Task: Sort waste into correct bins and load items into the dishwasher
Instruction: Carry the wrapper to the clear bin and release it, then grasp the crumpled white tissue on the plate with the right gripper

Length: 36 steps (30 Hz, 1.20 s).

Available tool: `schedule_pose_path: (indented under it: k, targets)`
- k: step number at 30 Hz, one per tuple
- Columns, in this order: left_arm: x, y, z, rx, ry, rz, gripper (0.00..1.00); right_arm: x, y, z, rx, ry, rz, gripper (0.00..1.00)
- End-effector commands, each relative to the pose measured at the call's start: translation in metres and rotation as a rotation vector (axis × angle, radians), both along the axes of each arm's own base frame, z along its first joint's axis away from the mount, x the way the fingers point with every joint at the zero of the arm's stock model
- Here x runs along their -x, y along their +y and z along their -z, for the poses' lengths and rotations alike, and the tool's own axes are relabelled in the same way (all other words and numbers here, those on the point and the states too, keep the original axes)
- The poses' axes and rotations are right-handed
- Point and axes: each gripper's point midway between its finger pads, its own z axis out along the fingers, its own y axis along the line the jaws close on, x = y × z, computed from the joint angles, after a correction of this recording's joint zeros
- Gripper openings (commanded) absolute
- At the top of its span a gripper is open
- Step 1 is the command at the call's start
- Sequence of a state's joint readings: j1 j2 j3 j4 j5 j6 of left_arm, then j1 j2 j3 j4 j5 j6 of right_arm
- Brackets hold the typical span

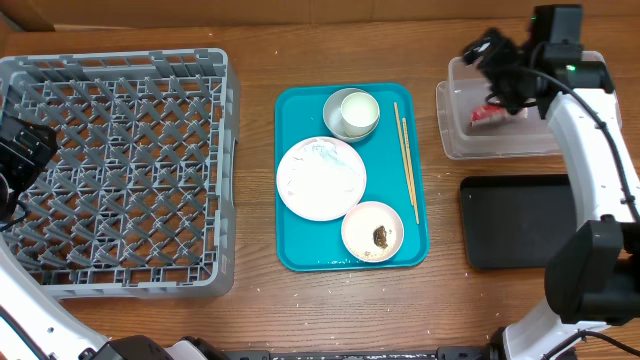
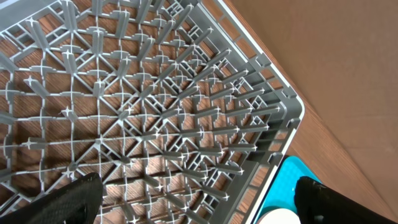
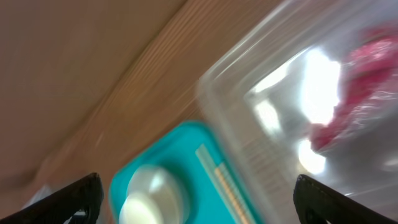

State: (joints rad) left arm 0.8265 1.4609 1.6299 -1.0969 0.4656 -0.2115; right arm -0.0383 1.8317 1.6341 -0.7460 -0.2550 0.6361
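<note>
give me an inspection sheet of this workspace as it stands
surface: wooden table, nothing spilled that shows
job's things: grey rack empty; teal tray holds a cup in a bowl, a plate, chopsticks, and a second bowl with a brown lump; red wrapper lies in the clear tub; black tray empty
clutter: nothing seen
grippers: left tool open over the rack; right tool open, empty, near the tub
cables: black cable along the right arm
surroundings: tan board behind the table
</note>
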Motion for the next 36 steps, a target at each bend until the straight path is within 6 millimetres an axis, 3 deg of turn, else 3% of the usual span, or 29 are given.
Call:
schedule_pose_path:
  k: [1,4,8,10,15,19,24,29,36]
  targets:
    - [0.000,0.000,-0.010,-0.015,-0.018,-0.010,1.00,0.036,0.110,-0.024,-0.105,-0.059,-0.445,0.98]
    - [0.000,0.000,-0.010,-0.015,-0.018,-0.010,1.00,0.055,0.151,-0.006,0.027,-0.015,-0.524,0.95]
    - [0.000,0.000,-0.010,-0.015,-0.018,-0.010,1.00,0.081,0.199,0.033,0.310,0.061,-0.524,0.78]
    - [0.000,0.000,-0.010,-0.015,-0.018,-0.010,1.00,0.090,0.219,0.050,0.365,0.082,-0.538,0.72]
    - [0.000,0.000,-0.010,-0.015,-0.018,-0.010,1.00,0.112,0.257,0.095,0.415,0.144,-0.639,0.71]
    - [0.000,0.000,-0.010,-0.015,-0.018,-0.010,1.00,0.114,0.260,0.123,0.460,0.185,-0.661,0.71]
    - [0.000,0.000,-0.010,-0.015,-0.018,-0.010,1.00,0.109,0.254,0.129,0.538,0.168,-0.715,0.72]
    - [0.000,0.000,-0.010,-0.015,-0.018,-0.010,1.00,0.105,0.251,0.120,0.613,0.122,-0.794,0.72]
    - [0.000,0.000,-0.010,-0.015,-0.018,-0.010,1.00,0.099,0.255,0.089,0.628,0.048,-0.823,0.76]
